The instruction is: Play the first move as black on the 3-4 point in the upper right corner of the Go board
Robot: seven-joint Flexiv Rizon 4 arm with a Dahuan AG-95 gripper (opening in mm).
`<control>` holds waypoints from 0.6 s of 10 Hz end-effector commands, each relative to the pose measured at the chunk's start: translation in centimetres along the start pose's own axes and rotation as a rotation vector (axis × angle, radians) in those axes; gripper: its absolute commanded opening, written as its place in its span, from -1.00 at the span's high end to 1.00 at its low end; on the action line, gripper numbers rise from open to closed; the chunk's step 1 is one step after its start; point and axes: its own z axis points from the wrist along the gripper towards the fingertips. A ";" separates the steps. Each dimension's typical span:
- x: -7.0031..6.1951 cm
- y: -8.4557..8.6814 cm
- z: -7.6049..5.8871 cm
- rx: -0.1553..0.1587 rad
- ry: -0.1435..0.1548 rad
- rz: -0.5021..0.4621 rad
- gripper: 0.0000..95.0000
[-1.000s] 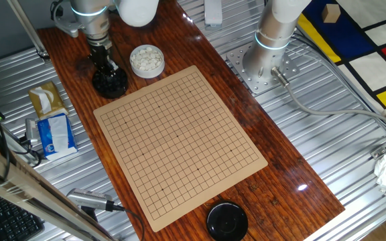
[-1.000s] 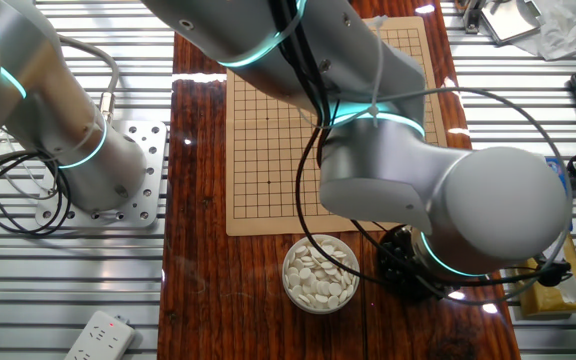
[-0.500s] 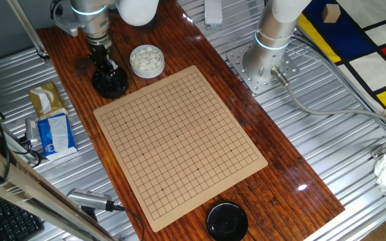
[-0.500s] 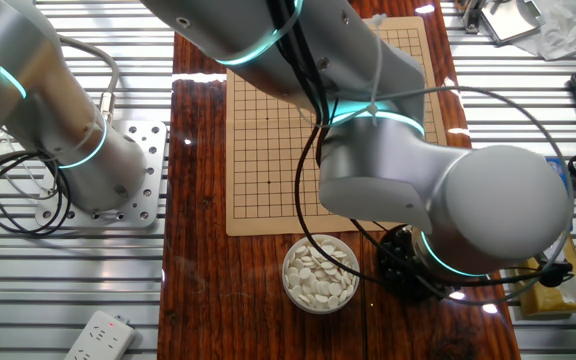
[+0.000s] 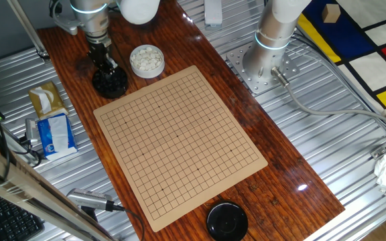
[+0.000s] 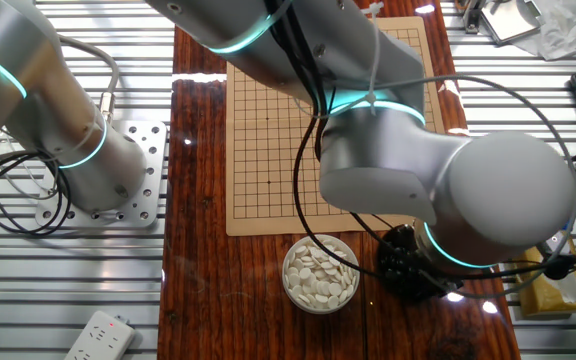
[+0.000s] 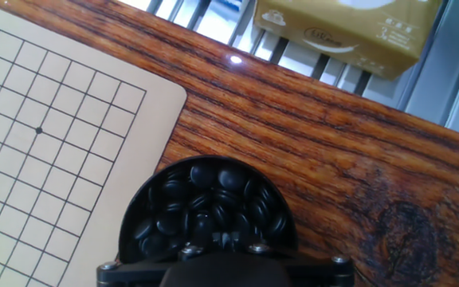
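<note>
Hovering over the bowl of black stones [image 7: 209, 209], the hand [image 5: 104, 61], whose finger spread I cannot tell, risks pinching several heaped, glossy stones or none.

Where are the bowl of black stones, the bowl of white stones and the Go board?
Bowl of black stones [image 7: 209, 209], hand view, on the heaped stones.
Bowl of white stones [image 6: 320, 274], the other fixed view, on the stones.
Go board [image 5: 179, 137], one fixed view, mid-grid.

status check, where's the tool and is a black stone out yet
Tool down over bowl of black stones, jaws hidden. Go board bare, no stone played. White stones bowl alongside, path clear.
</note>
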 end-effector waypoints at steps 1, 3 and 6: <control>0.1 0.3 -0.1 0.000 0.000 0.008 1.00; 0.2 0.4 -0.5 -0.021 0.008 0.006 1.00; 0.1 0.3 -0.9 -0.072 0.042 -0.010 1.00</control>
